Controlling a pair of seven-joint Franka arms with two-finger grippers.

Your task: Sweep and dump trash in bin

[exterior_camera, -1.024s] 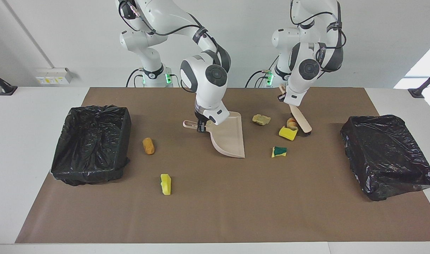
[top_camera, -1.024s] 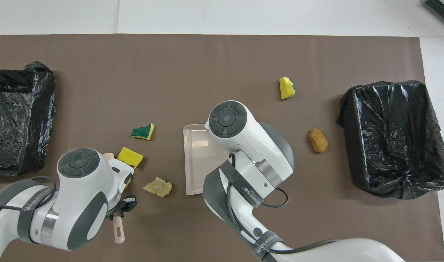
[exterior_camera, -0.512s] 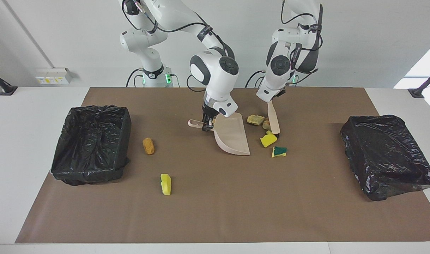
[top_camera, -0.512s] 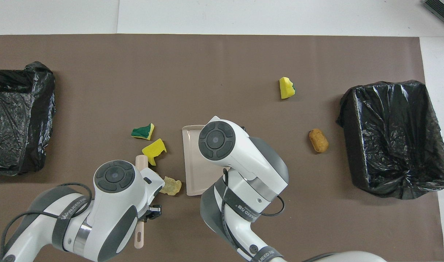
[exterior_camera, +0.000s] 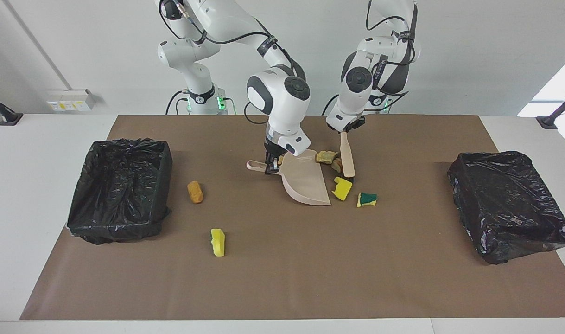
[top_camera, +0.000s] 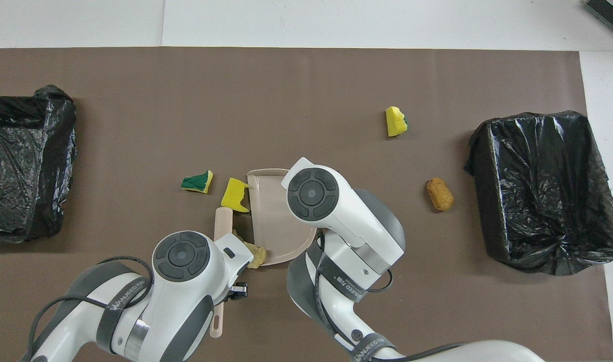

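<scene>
Sweeping toward the dustpan, we would keep its lip flat on the mat, with the right gripper clamped on its handle and the left gripper clamped on the brush. Two bins flank us (both well apart). Trash: a beige chunk at the lip, a yellow sponge beside it; a green-backed bit, bread lump and another sponge lie outside the stroke.

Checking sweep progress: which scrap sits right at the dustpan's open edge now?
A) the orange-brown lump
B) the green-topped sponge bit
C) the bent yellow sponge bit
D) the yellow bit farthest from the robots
C: the bent yellow sponge bit lies against the open edge of the dustpan, beside the brush; the green-topped sponge bit lies apart from the pan.
</scene>
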